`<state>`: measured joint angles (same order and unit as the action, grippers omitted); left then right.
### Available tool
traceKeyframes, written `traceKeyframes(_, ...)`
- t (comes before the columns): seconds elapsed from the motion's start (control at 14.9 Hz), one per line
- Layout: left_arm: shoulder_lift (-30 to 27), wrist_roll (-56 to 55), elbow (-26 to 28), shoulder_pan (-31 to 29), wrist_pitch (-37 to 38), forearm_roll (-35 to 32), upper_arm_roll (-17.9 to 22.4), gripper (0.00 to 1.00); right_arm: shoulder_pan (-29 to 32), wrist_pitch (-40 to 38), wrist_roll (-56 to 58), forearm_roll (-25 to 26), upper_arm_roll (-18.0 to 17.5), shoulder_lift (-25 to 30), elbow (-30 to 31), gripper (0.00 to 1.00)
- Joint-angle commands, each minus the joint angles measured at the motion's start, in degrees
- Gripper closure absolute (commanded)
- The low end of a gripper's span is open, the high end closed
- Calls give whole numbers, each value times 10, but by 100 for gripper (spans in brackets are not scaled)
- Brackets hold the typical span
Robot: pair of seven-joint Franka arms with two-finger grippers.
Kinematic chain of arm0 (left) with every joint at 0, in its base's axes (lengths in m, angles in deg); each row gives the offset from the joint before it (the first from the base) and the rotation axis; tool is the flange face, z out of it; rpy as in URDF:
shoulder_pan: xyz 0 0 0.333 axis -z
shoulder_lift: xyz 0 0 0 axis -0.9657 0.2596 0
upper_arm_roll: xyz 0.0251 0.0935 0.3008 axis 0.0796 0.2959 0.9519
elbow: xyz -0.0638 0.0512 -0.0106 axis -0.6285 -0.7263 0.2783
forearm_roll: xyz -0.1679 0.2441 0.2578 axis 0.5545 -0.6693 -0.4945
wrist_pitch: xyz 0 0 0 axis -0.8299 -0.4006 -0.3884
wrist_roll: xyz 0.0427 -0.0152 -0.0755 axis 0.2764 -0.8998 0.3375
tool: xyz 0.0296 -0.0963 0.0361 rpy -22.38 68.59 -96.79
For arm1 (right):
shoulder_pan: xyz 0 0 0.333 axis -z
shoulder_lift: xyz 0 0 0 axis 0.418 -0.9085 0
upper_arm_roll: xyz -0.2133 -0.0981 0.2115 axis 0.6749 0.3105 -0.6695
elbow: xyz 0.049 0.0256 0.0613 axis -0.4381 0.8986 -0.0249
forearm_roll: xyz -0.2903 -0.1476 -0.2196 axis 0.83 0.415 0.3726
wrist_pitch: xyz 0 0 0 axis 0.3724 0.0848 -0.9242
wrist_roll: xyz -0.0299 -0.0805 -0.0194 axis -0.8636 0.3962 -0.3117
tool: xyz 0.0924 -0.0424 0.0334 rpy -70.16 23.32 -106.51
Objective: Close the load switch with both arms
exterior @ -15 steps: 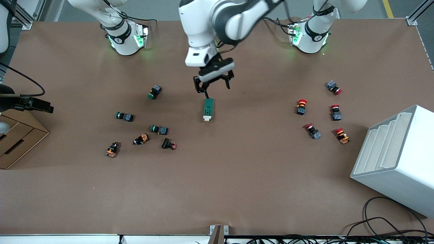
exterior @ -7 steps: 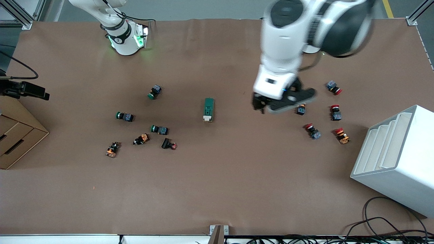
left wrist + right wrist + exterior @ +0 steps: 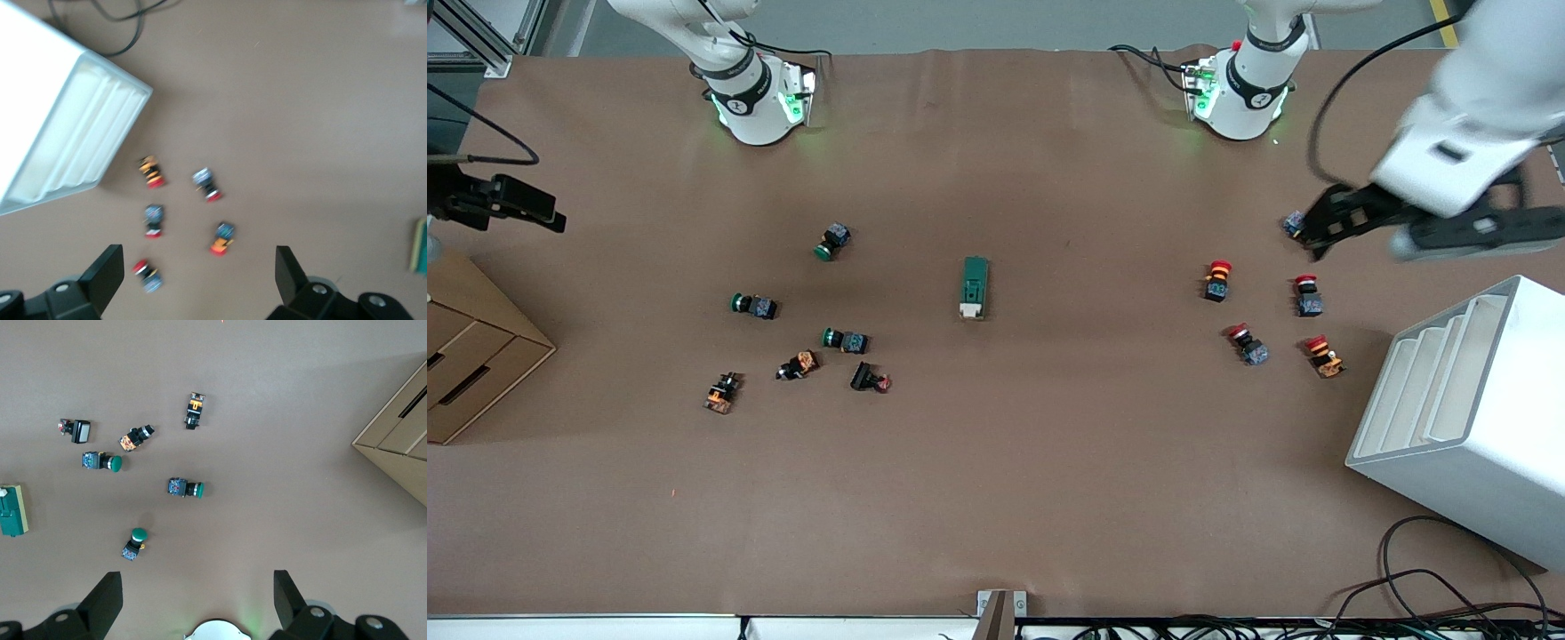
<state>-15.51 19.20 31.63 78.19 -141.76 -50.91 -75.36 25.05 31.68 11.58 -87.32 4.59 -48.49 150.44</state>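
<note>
The load switch (image 3: pixel 975 286) lies on the mid-table, a dark green oblong block whose white end points toward the front camera. Nothing touches it. It also shows at the edge of the left wrist view as the load switch (image 3: pixel 420 245), and in the right wrist view as the load switch (image 3: pixel 13 510). My left gripper (image 3: pixel 1319 233) hangs open and empty over the red buttons near the left arm's end of the table, its fingers (image 3: pixel 107 270) wide apart. My right gripper (image 3: pixel 198 587) is open and empty, high over the table near the right arm's base.
Several red-capped buttons (image 3: pixel 1218 279) lie toward the left arm's end, beside a white slotted rack (image 3: pixel 1467 409). Green-capped buttons (image 3: pixel 834 240) and a few orange and black parts (image 3: pixel 799 364) lie toward the right arm's end, near a cardboard box (image 3: pixel 471 356).
The left arm has swung away from over the load switch to above the red buttons at its own end. The load switch has not moved.
</note>
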Motion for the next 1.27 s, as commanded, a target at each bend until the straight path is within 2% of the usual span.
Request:
traceKeyframes(0.0, -38, 58, 33, -14, 23, 28, 25, 0, -1, 16, 5, 8, -5, 69, 73, 0)
traceKeyframes(0.13, -51, 86, 37, -52, 31, 45, 21, 0, -12, 16, 4, 8, -4, 100, 102, 0)
traceKeyframes(0.4, -72, 86, 65, -67, 31, 46, 15, 0, -24, 17, 5, 9, 3, 128, 103, 0)
traceKeyframes(1.21, -74, 89, 45, -65, 26, 69, 3, 0, -16, 40, 5, 10, 0, 123, 92, 0)
